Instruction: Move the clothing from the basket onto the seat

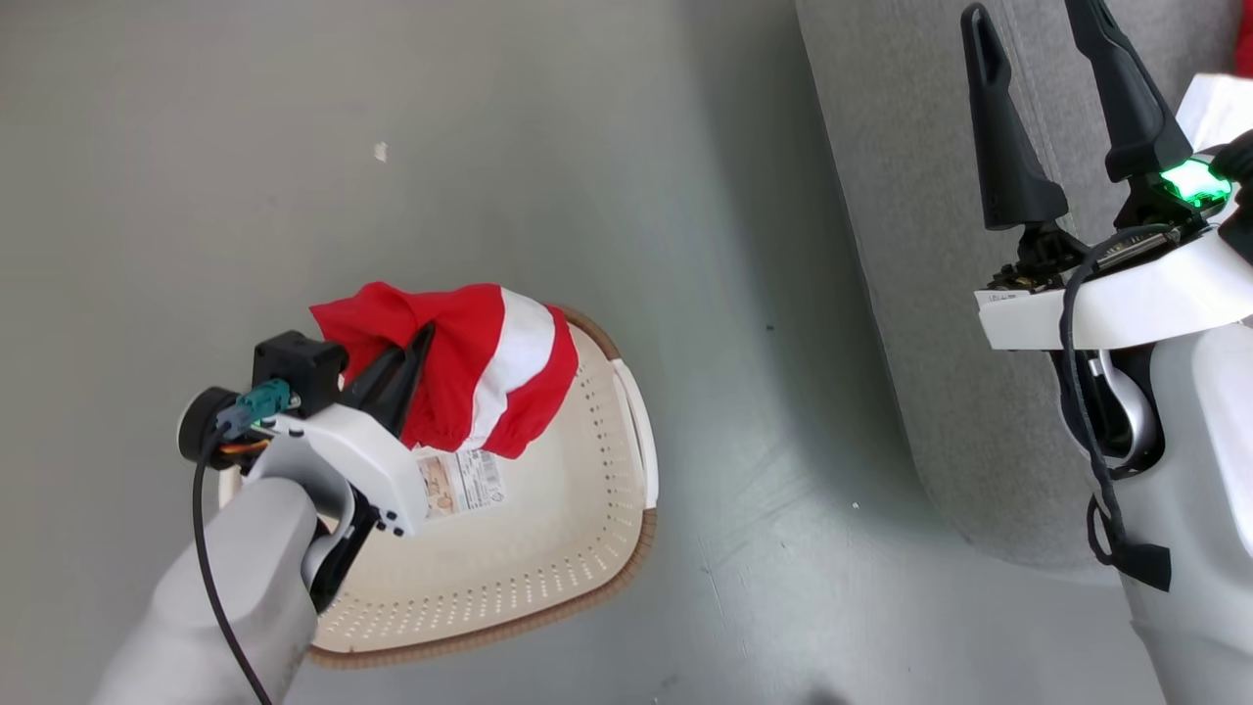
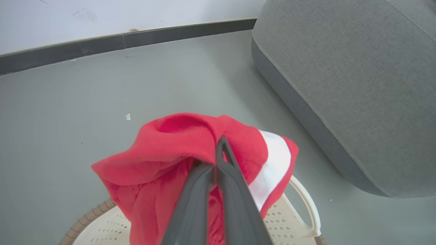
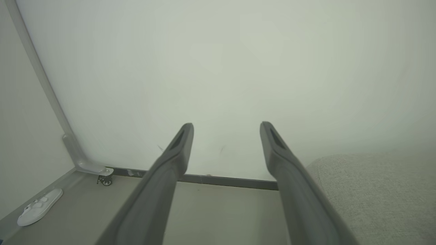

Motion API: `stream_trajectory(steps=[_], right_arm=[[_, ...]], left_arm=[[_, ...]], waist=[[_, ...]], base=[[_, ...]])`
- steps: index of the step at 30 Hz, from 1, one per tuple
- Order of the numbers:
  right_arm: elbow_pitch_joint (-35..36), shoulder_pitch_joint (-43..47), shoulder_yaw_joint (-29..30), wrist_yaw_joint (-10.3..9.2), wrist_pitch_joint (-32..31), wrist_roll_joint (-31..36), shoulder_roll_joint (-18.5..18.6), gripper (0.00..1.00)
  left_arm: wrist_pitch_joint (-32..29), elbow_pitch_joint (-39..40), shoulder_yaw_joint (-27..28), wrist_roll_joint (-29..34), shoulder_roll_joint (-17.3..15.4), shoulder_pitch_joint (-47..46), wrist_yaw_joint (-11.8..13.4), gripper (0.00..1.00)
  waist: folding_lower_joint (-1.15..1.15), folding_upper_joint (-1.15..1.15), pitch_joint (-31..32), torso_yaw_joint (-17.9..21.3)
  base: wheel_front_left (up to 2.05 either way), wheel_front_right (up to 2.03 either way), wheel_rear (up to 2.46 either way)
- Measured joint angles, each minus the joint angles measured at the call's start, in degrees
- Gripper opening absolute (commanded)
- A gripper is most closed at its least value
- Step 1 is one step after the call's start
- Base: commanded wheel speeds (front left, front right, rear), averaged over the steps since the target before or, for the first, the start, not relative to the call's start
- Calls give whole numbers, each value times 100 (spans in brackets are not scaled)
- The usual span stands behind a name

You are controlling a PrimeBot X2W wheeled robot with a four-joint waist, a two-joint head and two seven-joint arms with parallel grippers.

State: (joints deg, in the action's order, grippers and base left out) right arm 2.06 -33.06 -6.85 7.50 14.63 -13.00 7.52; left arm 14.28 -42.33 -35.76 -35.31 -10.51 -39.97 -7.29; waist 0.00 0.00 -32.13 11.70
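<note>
Red clothing (image 2: pixel 177 149) with a white stripe, bunched, hangs pinched in left gripper (image 2: pixel 219 144), fingers closed tight on the fabric. The garment hangs over the far rim of the basket (image 1: pixel 587 509), above its floor. Left forearm comes in from the lower left of the head view, wrist angled over the basket. Paper label (image 1: pixel 460 485) shows on the basket bottom. Basket sits on grey floor (image 1: pixel 294 147). Seat (image 1: pixel 910 294) is to the right, apart from the basket, with bare floor between them. Right gripper (image 1: pixel 1028 12) is raised over the seat edge, fingers spread wide and holding nothing, aimed at the wall (image 3: pixel 218 68). White slipper (image 3: pixel 39 206) lies on the floor by the wall corner.
</note>
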Motion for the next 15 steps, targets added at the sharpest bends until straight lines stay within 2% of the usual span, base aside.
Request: stream_trajectory(steps=[15], right_arm=[[-216, 263, -185, 0, 0, -60, 177, 100]], left_arm=[[1, 911, 493, 230, 81, 462, 0, 0]], waist=[[0, 0, 682, -321]], base=[[0, 0, 0]])
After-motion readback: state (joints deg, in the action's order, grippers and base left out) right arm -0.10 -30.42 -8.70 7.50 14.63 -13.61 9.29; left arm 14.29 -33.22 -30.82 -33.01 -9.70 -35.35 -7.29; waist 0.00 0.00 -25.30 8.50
